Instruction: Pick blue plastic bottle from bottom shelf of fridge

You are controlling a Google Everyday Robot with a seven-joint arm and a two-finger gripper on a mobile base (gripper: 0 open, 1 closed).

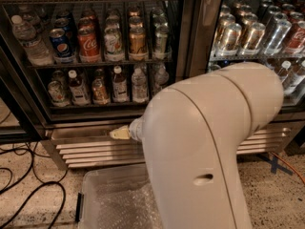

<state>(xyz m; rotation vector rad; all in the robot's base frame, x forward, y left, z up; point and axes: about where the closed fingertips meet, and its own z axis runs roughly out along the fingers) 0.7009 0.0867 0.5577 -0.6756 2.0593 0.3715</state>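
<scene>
Quick rundown of the cooler shot. The gripper [118,134] is down low, poking out from behind the big cream arm [209,147] that fills most of the right half of the view. Only a pale yellowish tip shows, pointing left. It sits in front of the top edge of the louvred steel base panel [90,151], i.e. below the bottom shelf [95,105] and outside the fridge [188,42]. Jaws: honestly can't tell if they're apart or closed, the tip just reads as one wedge from this angle. It's apart from all the drinks, w/ the shelf's front rail between it and the bottles.

The blue plastic bottle [119,84] stands upright on the bottom shelf, roughly straight above the gripper tip, w/ a white cap, dark contents and a pale label. It's about mid-row, w/ an orange-ish can [99,88] just to its left and a clear water bottle [139,84] just to its right. Further left there's another white-capped dark bottle [76,87], then a can [57,90] at the end of the row.

The shelf above has a row of cans, incl. a blue Pepsi can [61,44] and a red Coke can [89,44]. The right-hand compartment is packed w/ silver cans [238,35]. On the floor in front there's a clear plastic bin [95,190] partly under the arm, and black cables [28,194] off to the left.
</scene>
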